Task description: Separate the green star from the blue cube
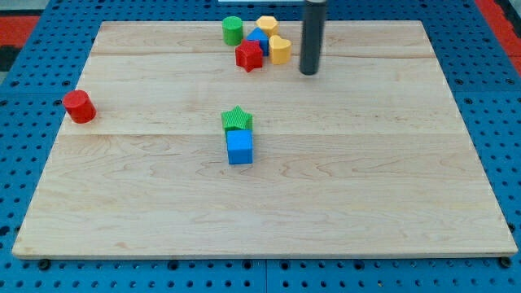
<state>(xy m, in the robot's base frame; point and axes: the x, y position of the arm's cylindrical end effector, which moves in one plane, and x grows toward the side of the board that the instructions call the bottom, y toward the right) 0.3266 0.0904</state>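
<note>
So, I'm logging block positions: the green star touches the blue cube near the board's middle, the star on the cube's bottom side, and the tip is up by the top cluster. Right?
One thing is wrong. The camera view shows the green star on the top side of the blue cube, not the bottom. They do touch near the board's middle, and my tip is up by the top cluster.

No legible text, label, brand, number or sign found anywhere in view. Wooden board (269, 203): bare grain only, unmarked. Blue pegboard surround (24, 203): plain perforations, unlettered. Blocks, including green star (237, 119) and blue cube (240, 148): plain faces, nothing printed. Dark rod ending in my tip (308, 72): unmarked.
</note>
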